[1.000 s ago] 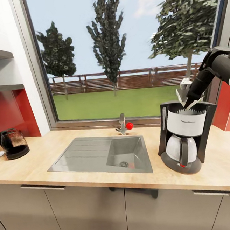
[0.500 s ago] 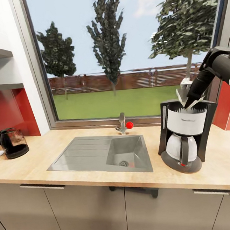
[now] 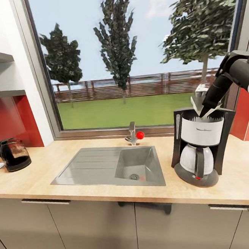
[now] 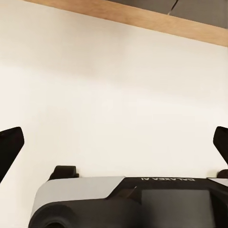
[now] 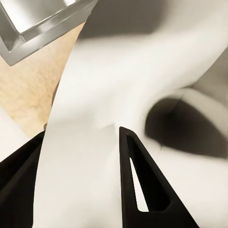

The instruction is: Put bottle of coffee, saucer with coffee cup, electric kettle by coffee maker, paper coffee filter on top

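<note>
While sunlight fills the window, the right gripper (image 3: 204, 112) pinches the paper coffee filter (image 3: 199, 106) over the coffee maker (image 3: 201, 147).
Wooden countertop (image 3: 90, 200) carries sink (image 3: 109, 167) and electric kettle (image 3: 14, 155) far left; left gripper (image 4: 114, 142) spread wide, holding nothing.

The view has drifted slightly, so the electric kettle (image 3: 14, 154) sits nearer the picture's left edge.

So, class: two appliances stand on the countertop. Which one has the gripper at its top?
The coffee maker, right of the sink: the right gripper holds a paper filter over it. The kettle stands far left.
</note>
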You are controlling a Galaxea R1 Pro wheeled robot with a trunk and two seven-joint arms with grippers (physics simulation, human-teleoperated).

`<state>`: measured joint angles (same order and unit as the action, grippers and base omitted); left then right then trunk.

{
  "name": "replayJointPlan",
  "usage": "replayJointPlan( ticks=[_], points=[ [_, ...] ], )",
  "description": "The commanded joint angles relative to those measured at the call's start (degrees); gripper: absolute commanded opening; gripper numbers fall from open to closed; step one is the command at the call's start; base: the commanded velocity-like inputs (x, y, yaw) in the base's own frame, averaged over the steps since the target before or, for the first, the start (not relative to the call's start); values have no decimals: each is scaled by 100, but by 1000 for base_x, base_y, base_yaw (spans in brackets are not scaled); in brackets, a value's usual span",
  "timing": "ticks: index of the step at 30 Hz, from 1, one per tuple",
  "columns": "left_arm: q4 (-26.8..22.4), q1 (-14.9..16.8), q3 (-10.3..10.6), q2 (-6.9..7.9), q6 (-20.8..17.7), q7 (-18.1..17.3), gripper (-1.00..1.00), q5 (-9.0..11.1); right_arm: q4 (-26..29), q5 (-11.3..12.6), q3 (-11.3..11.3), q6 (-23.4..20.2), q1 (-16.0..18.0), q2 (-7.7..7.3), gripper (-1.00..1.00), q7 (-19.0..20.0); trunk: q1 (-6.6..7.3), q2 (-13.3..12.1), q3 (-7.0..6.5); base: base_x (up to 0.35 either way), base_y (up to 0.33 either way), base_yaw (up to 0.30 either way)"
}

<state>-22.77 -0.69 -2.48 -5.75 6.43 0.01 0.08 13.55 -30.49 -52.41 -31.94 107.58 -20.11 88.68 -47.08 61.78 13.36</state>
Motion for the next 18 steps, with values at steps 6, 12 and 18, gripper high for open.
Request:
replayJointPlan(
  ticks=[6, 12, 18],
  points=[
    [-8, -2, -25, -5, 7, -1, 100, 1, 16, -62, 30, -73, 0, -2, -100, 43, 0, 4, 6, 0, 0, 0],
    [-7, -2, -25, -5, 2, -1, 100, 1, 16, -70, 29, -82, 0, 1, -100, 44, -88, 165, 78, 0, 0, 0],
    [-8, -3, -25, -5, -1, -1, 100, 2, 16, -71, 29, -84, 0, 0, -100, 44, -110, 205, 96, 0, 0, 0]
  ],
)
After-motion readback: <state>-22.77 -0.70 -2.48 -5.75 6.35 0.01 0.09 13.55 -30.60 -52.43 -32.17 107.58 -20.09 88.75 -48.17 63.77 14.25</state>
